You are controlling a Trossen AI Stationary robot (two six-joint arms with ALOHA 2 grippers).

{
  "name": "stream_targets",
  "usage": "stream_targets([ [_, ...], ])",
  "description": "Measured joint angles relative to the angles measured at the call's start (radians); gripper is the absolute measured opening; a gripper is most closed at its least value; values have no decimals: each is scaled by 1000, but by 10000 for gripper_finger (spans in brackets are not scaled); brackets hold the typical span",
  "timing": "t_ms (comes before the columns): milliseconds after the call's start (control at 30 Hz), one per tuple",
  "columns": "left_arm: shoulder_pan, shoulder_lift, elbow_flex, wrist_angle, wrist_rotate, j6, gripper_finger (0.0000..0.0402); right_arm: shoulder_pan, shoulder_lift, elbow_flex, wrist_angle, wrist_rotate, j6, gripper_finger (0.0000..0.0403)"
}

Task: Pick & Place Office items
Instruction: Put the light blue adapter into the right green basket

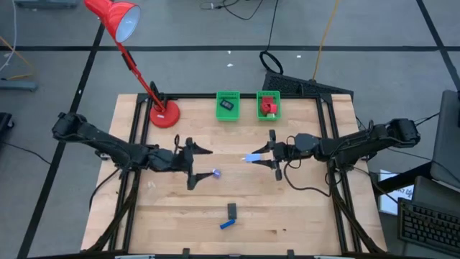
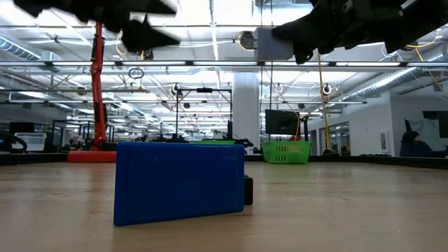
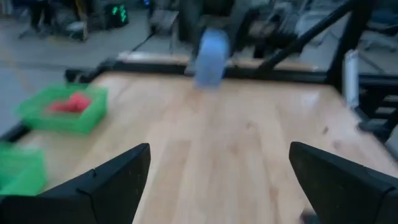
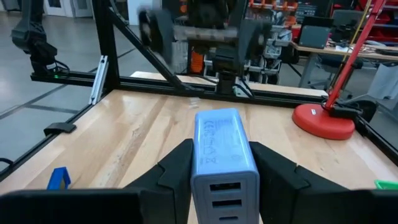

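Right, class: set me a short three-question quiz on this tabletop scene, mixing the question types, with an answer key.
1. True or false: the right gripper is shut on a pale blue charger block.
2. Which green mesh basket holds red blocks? A) the left green basket B) the right green basket
3. Fill in: the left gripper hangs with its fingers ____, holding nothing.

Key: 1 true. 2 B; the left one holds a black piece. 3 open.
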Motion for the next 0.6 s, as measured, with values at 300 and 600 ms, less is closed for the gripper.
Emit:
stream_targets([
  [300, 56, -371, -236, -12, -56, -81, 372, -9, 0, 0, -15, -3, 1, 123],
  [600, 62, -659, -343, -43, -60, -46, 374, -125, 1, -63, 70, 0, 102, 123],
])
